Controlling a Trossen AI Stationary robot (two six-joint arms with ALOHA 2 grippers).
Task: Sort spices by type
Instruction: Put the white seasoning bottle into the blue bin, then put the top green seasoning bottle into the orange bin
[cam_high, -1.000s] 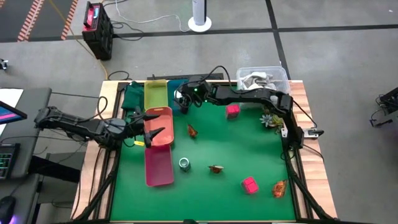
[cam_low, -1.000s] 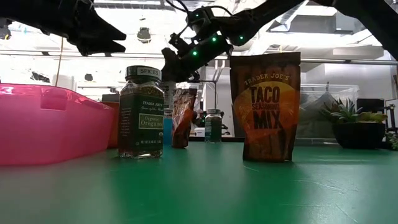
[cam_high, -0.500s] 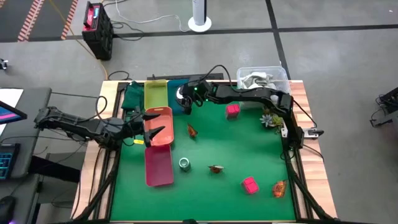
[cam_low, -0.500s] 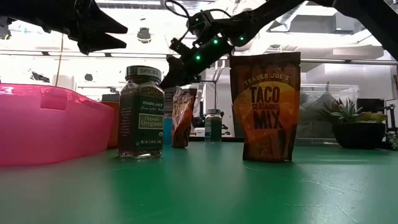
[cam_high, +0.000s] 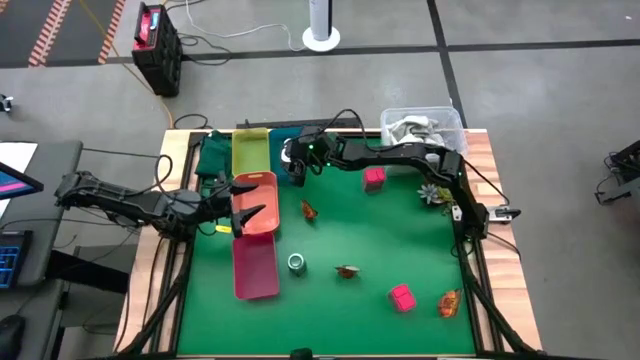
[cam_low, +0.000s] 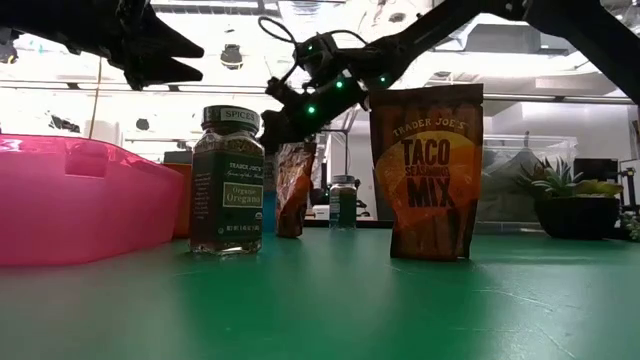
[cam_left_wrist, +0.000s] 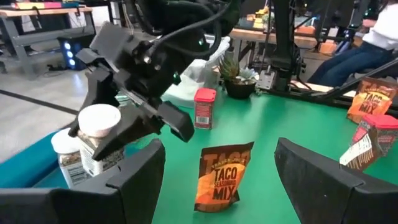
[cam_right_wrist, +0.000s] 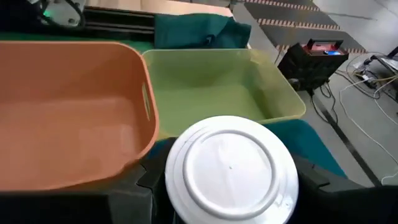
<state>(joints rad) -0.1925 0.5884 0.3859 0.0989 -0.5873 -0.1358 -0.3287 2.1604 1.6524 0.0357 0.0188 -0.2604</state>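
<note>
**White jar clamped in the right tool, up by the trays**

Green table (cam_high: 340, 230) spread wide under both arms. Along its left side, a run of long trays: yellow-green tray (cam_high: 250, 150) at the far end, orange tray (cam_high: 262, 190) next, pink tray (cam_high: 255, 268) nearest. Far right corner, clear tub (cam_high: 420, 125) with pale clutter inside.

Right arm stretched clear across the far edge, right tool (cam_high: 297, 165) just beside the yellow-green tray. Fingers closed on a white-lidded jar (cam_right_wrist: 231, 167), lid filling the right wrist view between both fingers, orange and yellow-green trays just beyond it. From the left wrist view, same jar (cam_left_wrist: 99, 124) gripped upright, a second white-lidded jar (cam_left_wrist: 65, 152) touching or just beside it, lower down.

Left tool (cam_high: 248, 200) hanging over the orange tray, fingers spread wide, nothing between them.

Rest of the spices scattered on the open green: pink block (cam_high: 374, 178) near the right arm, another pink block (cam_high: 401, 297) toward the near right, green-lidded jar (cam_high: 297, 263) just beside the pink tray, three sachets (cam_high: 309, 210) (cam_high: 347, 271) (cam_high: 448, 301) well apart. Small potted plant (cam_high: 433, 192) at the right edge.
</note>
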